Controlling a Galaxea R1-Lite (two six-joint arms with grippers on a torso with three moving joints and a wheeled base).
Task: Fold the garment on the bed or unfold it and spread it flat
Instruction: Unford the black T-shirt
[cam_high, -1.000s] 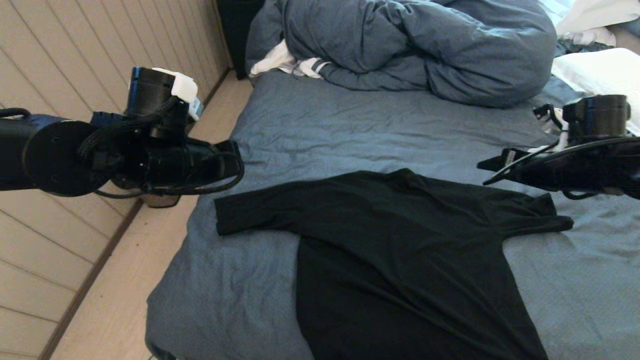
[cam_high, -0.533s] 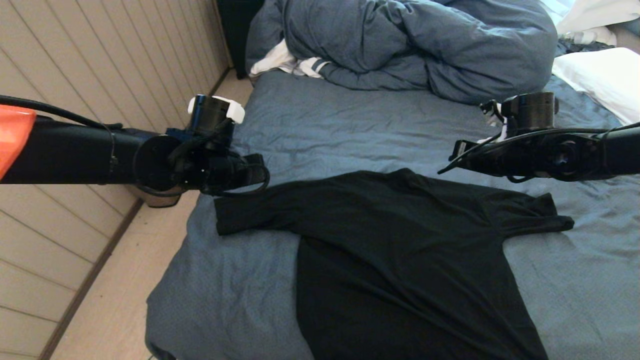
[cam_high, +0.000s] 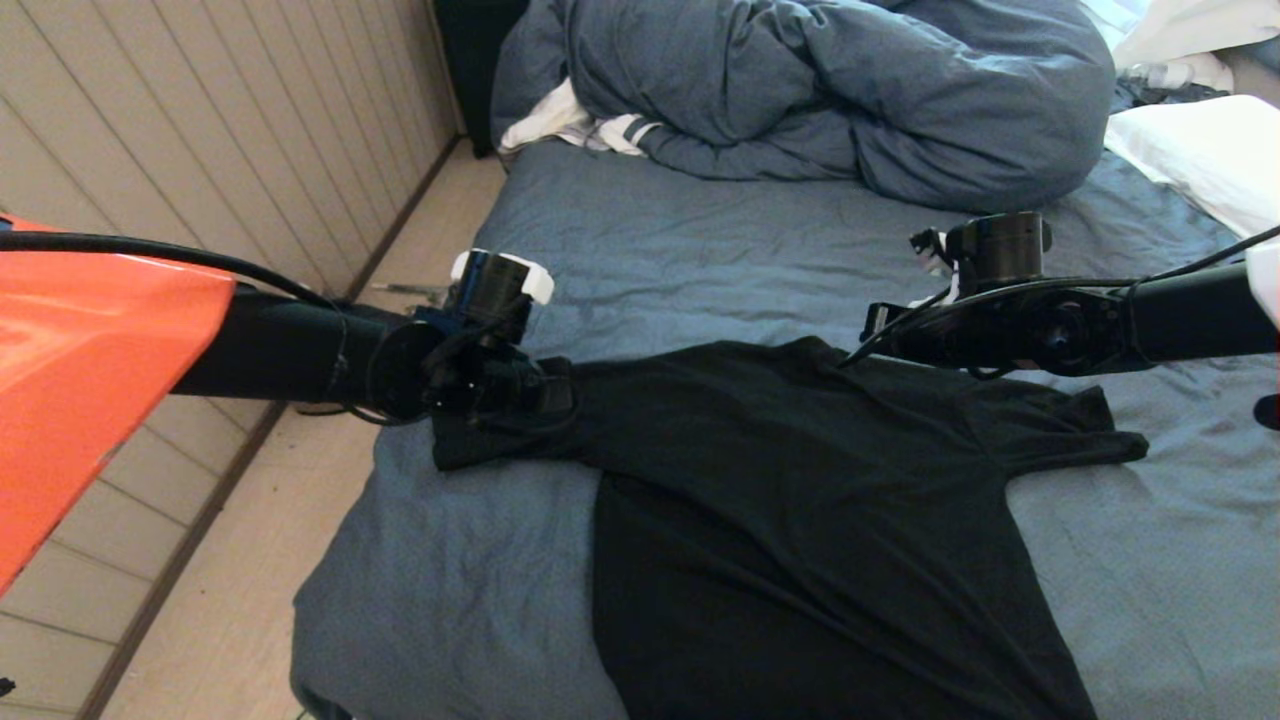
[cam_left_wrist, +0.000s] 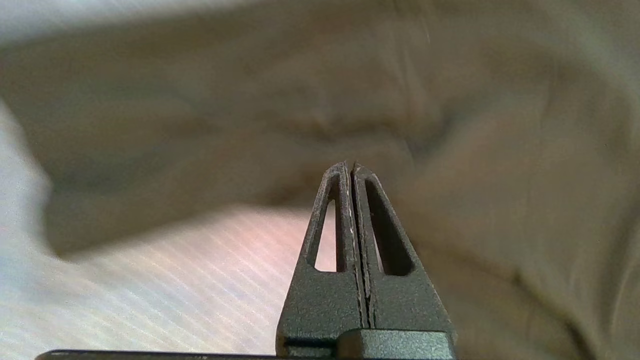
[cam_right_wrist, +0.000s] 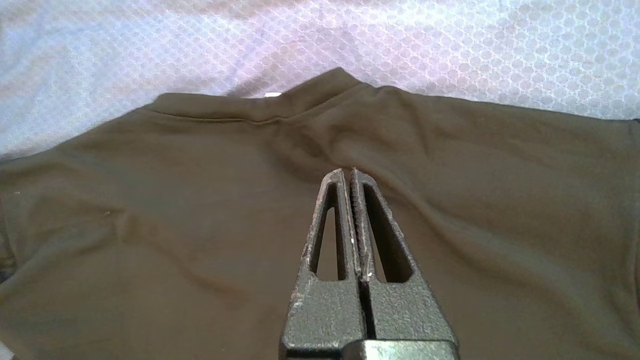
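Garment (cam_high: 790, 520) lies flat, sleeves spanning bed (cam_high: 700, 250); left gripper (cam_left_wrist: 353, 167) over left sleeve, right gripper (cam_right_wrist: 348, 174) near collar; both pressed together, empty.

The T-shirt (cam_high: 800, 480) is thin, matt black cloth, softly creased. Under it the bed (cam_high: 700, 240) wears a wrinkled slate-blue sheet with a fine woven dot pattern. The left gripper (cam_left_wrist: 350, 167) and right gripper (cam_right_wrist: 348, 172) are rough, grainy black plastic.
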